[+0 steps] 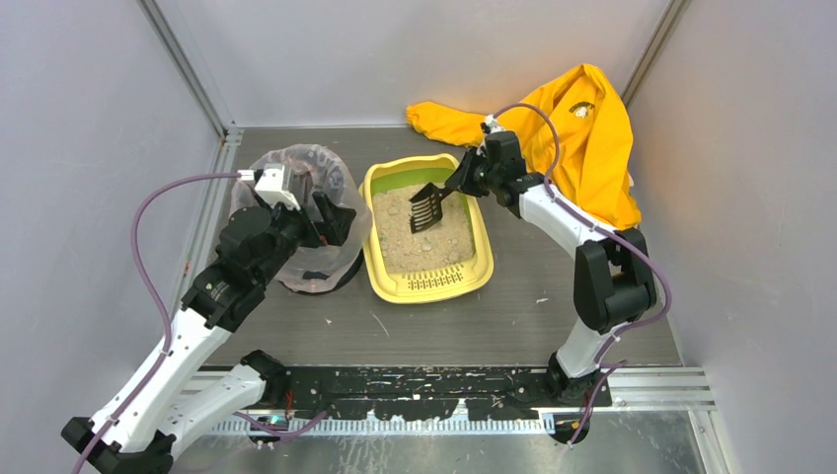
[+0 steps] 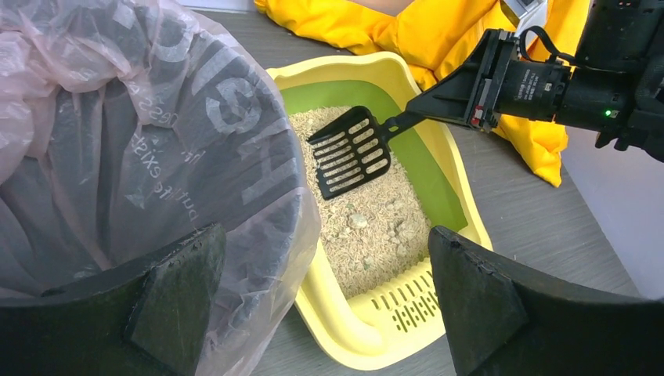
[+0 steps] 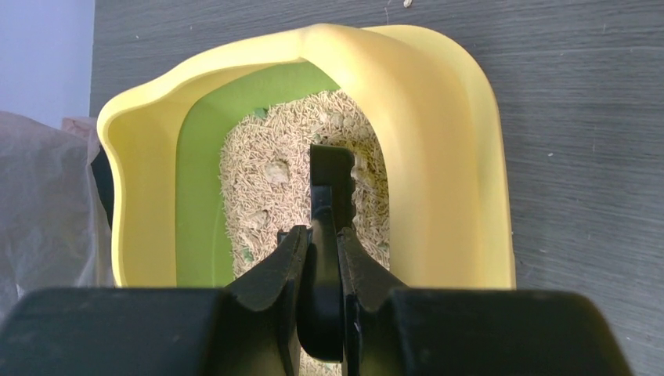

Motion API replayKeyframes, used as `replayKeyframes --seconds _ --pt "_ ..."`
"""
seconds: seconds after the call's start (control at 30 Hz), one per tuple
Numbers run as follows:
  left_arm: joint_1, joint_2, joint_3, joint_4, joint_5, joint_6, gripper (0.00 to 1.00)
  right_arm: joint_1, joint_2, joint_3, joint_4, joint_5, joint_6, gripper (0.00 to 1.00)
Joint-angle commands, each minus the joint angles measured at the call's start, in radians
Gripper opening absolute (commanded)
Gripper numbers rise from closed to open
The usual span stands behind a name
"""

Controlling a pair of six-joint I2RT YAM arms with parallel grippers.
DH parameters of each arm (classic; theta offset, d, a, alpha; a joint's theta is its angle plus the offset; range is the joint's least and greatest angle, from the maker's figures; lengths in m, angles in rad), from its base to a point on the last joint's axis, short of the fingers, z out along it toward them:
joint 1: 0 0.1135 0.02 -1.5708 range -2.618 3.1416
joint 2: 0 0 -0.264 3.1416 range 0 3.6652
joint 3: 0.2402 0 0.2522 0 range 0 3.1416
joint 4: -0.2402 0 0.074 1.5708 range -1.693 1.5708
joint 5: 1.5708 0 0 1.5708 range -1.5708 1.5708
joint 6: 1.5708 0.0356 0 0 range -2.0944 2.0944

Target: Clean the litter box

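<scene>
Right jaws are clenching the scoop (image 2: pixel 350 153) by its handle, with the blade slanting toward the bin (image 1: pixel 296 163) over the far half of the litter box (image 1: pixel 434 286). That box is sitting on the table (image 1: pixel 513 316), its long axis running away from the arm bases and the bin just beside it on the left. Pale clumps (image 2: pixel 357 222) are lying nearer the slotted lip than the blade, so the next dip is probably calling for a pull toward the bases. Left jaws are gaping by the bin, holding nothing.

A: Dark grey table (image 1: pixel 513 316), and the yellow litter box (image 1: pixel 434 283) sits dead centre of frame.
B: Bag-lined bin (image 1: pixel 308 163) just left of it, yellow jacket (image 1: pixel 592 148) heaped at upper right.
</scene>
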Motion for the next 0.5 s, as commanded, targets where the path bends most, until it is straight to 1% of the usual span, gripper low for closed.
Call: replayKeyframes --seconds 0.0,0.27,0.47 --pt "-0.003 -0.026 0.015 0.017 -0.037 0.027 1.0 0.012 0.025 0.073 0.059 0.012 0.022 0.01" --pt "-0.003 -0.032 0.013 0.014 -0.033 0.037 1.0 0.071 0.12 0.139 0.063 0.023 0.025 0.01" --pt "-0.002 -0.043 0.011 0.006 -0.035 0.037 1.0 0.086 0.161 0.139 0.12 -0.023 0.062 0.01"
